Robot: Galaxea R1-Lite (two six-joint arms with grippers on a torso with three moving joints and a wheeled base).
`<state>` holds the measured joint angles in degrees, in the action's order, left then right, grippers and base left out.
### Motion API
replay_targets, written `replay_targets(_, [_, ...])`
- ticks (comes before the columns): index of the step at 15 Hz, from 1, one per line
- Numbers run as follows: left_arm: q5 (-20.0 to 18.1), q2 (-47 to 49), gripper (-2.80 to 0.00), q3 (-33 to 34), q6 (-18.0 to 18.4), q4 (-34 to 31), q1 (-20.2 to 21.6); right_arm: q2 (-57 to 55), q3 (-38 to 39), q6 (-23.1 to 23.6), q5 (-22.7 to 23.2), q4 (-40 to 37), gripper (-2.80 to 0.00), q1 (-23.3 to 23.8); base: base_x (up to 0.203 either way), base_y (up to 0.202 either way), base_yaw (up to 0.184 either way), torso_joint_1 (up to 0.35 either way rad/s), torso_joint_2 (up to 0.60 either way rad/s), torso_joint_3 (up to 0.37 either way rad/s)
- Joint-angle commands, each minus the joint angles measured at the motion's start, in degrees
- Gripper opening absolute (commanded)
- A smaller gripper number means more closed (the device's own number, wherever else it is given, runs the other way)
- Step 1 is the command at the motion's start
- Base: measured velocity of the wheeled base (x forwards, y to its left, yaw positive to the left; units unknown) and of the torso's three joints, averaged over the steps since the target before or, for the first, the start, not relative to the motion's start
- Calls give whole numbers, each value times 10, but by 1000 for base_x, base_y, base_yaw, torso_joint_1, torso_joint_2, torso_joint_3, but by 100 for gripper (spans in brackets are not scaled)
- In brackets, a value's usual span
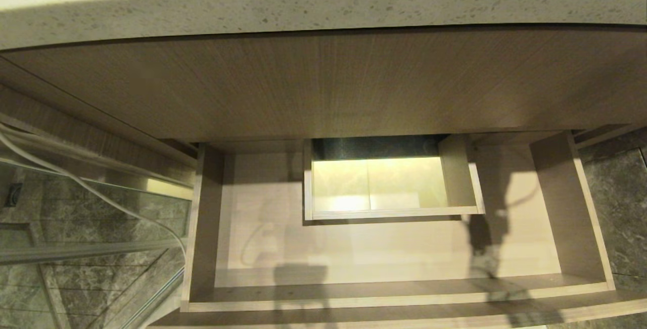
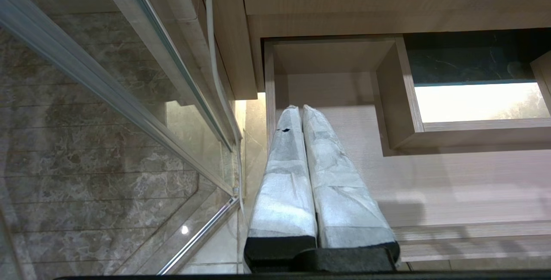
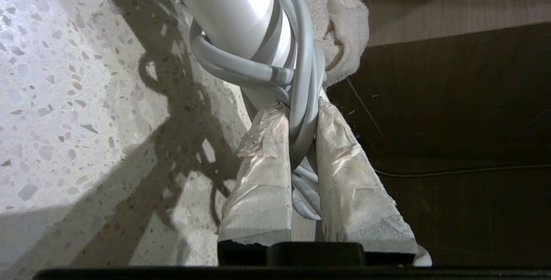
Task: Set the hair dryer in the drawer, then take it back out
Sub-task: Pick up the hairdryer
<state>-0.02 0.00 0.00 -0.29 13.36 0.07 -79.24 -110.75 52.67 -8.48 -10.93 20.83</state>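
The hair dryer (image 3: 232,9) is white, with its grey-white cord (image 3: 258,67) wound round the barrel, and it sits over a speckled countertop (image 3: 64,99). My right gripper (image 3: 299,108) is shut on it, its taped fingers (image 3: 262,176) pinching the cord loops. The drawer (image 1: 202,218) stands pulled out and holds nothing, with a boxed cutout (image 1: 391,182) at the middle of its back. My left gripper (image 2: 297,109) is shut and empty above the drawer's (image 2: 452,176) left side. Neither gripper shows in the head view.
A speckled stone countertop (image 1: 323,10) overhangs a tall wood-grain panel (image 1: 323,86) above the drawer. A glass partition (image 1: 76,228) and a white cable (image 1: 76,182) stand to the left. A fluffy white cloth (image 3: 344,26) lies beside the dryer, next to a dark surface (image 3: 452,121).
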Motion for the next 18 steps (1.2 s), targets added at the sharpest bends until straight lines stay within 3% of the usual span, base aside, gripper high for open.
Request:
replay_targets(1, [0,0,-280,23,-1,1,0,21,0,3,0,0,-280,0,0,0,0,0,0,0])
replay_targets(12, [0,0,-280,23,-1,1,0,95,11,5,0,5,-280,0,0,0,0,0,0,0])
replay_targets(18, [0,0,-280,23,-1,1,0,181,41,18,-1,-36,-280,0,0,0,0,0,0,0])
